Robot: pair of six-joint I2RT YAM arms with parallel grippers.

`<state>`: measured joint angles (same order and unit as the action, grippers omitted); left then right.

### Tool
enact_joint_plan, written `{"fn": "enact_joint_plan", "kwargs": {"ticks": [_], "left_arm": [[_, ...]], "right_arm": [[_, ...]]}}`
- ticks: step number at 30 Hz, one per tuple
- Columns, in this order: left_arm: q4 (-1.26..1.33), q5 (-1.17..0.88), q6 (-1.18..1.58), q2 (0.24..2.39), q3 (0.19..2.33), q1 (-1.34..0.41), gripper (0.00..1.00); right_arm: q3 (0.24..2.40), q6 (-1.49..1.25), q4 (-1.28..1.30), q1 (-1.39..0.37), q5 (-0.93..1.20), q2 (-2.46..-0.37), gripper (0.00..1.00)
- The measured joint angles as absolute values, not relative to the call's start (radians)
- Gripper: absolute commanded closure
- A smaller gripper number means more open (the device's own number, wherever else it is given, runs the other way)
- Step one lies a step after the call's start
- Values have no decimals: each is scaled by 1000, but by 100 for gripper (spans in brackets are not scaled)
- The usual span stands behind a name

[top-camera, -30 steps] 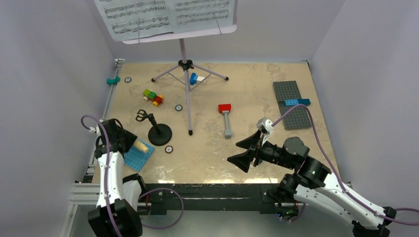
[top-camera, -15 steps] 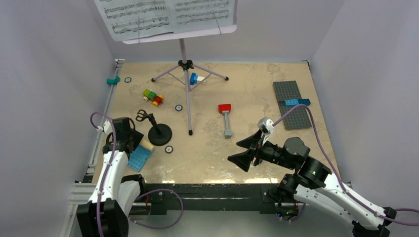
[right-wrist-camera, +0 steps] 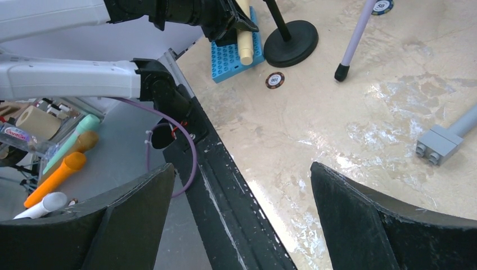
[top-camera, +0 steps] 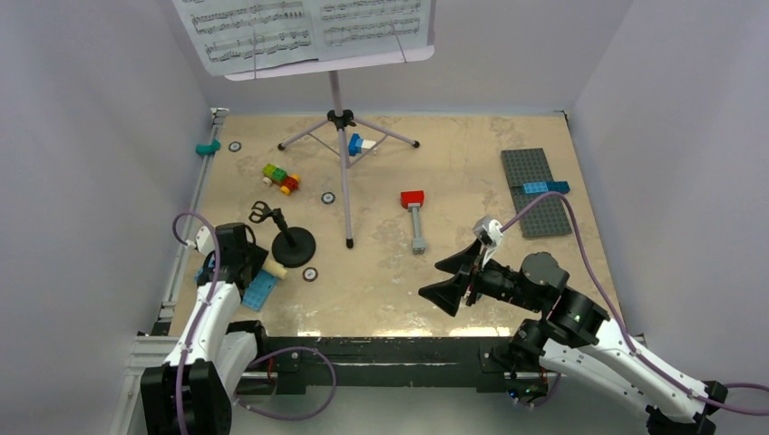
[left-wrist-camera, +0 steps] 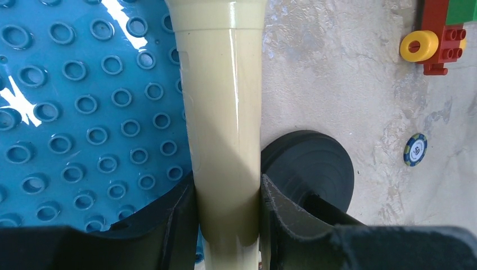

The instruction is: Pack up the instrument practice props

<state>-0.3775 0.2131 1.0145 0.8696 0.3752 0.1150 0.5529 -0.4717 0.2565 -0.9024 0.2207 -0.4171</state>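
My left gripper (top-camera: pixel 250 265) is shut on the cream-yellow toy microphone (top-camera: pixel 277 270), low over the blue studded plate (top-camera: pixel 259 291). In the left wrist view the microphone (left-wrist-camera: pixel 222 107) runs between my fingers (left-wrist-camera: pixel 281 219), just left of the mic stand's round base (left-wrist-camera: pixel 315 163). The black mic stand (top-camera: pixel 293 245) stands upright right of my left gripper. The lilac tripod music stand (top-camera: pixel 343 154) stands at the back centre, carrying white sheet-music pages (top-camera: pixel 299 27). My right gripper (top-camera: pixel 451 276) is open and empty above the near table edge, which shows between its fingers in the right wrist view (right-wrist-camera: pixel 242 208).
Coloured bricks (top-camera: pixel 281 178), a red and grey brick piece (top-camera: pixel 414 219), a blue brick (top-camera: pixel 355 143) and a teal piece (top-camera: pixel 208 147) lie about. Grey plates (top-camera: pixel 537 192) sit at the right. Round tokens (top-camera: pixel 310 274) are scattered. Tools (right-wrist-camera: pixel 62 163) lie off the table.
My left gripper has moved down and a little right with the microphone, closer to the mic stand base. The right arm has not moved.
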Motion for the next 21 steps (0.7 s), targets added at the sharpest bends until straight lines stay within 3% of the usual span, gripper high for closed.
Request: {"fn": "enact_joint_plan", "kwargs": {"ticks": [6,21], "left_arm": [[-364,215,1014,852,366,114,67],[-392,226,1016,830,366,109,54]], "right_arm": [[553,-472,258,-902,221,-419,5],[553,-473,271,-902,221,-432,5]]}}
